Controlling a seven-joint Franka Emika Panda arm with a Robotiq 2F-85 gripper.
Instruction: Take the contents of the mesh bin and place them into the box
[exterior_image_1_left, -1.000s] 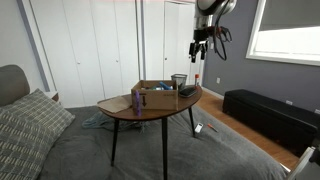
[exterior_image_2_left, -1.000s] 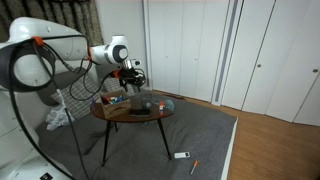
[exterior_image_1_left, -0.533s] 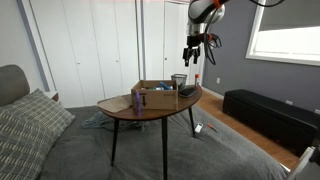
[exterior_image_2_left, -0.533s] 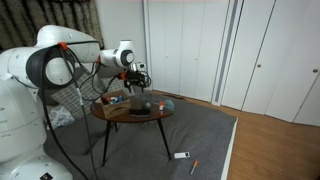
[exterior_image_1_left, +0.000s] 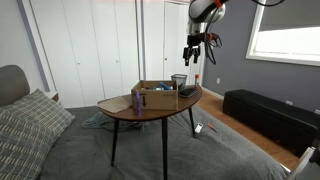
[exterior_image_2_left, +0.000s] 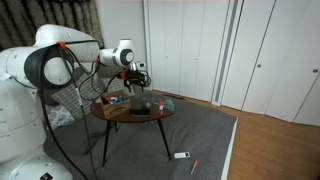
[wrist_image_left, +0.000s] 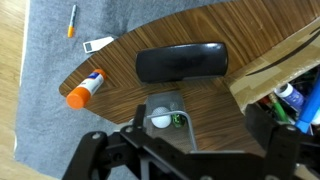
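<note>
table (exterior_image_1_left: 115, 110): round-ended wood top on thin dark legs, carrying all task items. box (exterior_image_1_left: 153, 95): brown cardboard, flaps upright, near the middle of the table. claw (exterior_image_1_left: 192, 55): hangs well above the table in both exterior views, pointing down over the bin end. in the wrist view its fingers (wrist_image_left: 95, 150) stand wide apart with nothing between them. black case (wrist_image_left: 180, 62): long, rounded, lying flat on the table just beside the bin. bin (exterior_image_1_left: 178, 81): dark mesh cup, upright, just beside the box at the end of the table; in the wrist view it lies directly under the claw. tube (wrist_image_left: 86, 89): white with an orange cap, standing near the table edge, apart from the bin. ball (wrist_image_left: 160, 120): white, inside the bin, beside a small green item that is too small to identify.
</note>
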